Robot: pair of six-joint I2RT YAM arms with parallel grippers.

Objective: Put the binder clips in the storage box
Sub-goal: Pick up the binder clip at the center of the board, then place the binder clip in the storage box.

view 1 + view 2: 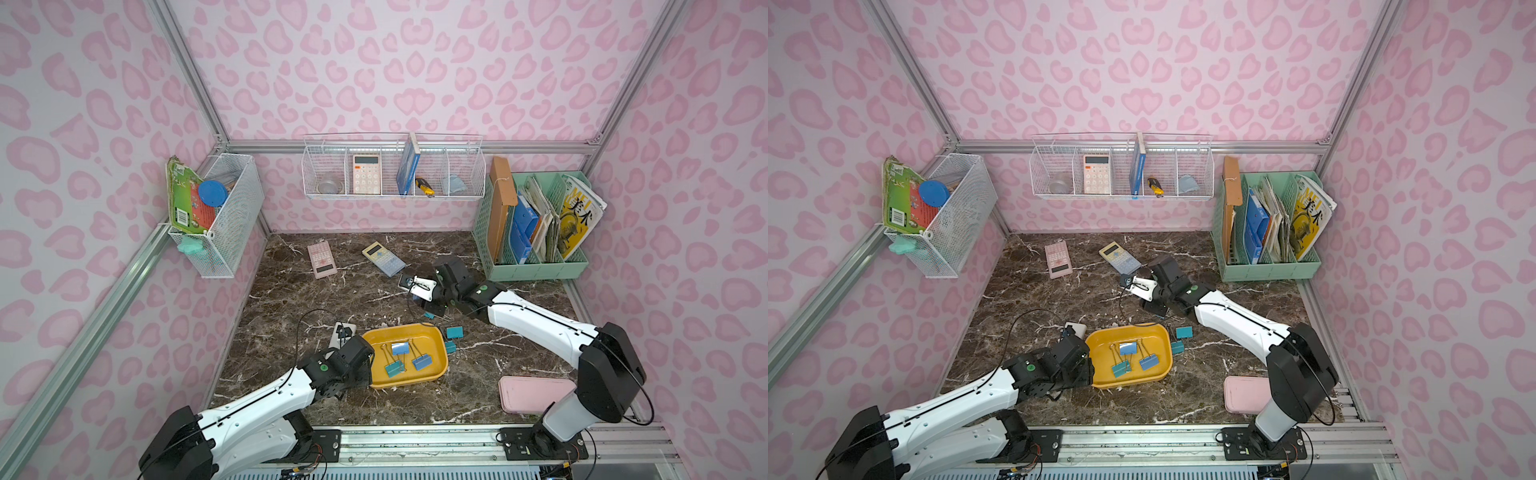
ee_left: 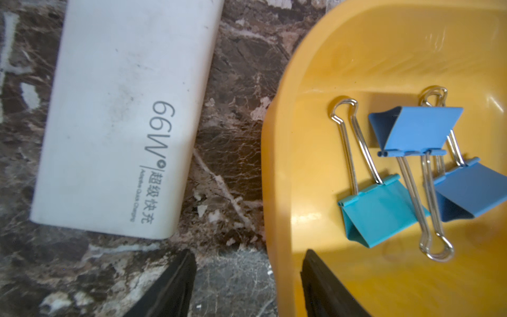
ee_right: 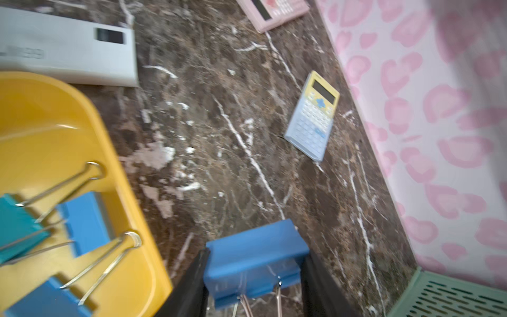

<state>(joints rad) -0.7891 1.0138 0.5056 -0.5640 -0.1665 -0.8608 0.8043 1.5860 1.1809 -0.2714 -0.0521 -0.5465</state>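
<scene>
**Blue clip gripped, three already in the box**

The left fingers (image 2: 175, 282) stand open and empty, one on either side of the 9 o'clock wall of the box (image 1: 424, 338). A white charger (image 2: 120, 118) lies on the tabletop (image 1: 332, 291) at the box's 10 o'clock. Three clips (image 1: 400, 348) lie inside the box, their handles overlapping. Two teal clips (image 1: 454, 332) sit on the tabletop just beside its 3 o'clock rim. At its 1 o'clock, the right fingers (image 3: 192, 288) are closed on a blue clip (image 3: 255, 247), over the tabletop and outside the box.
</scene>
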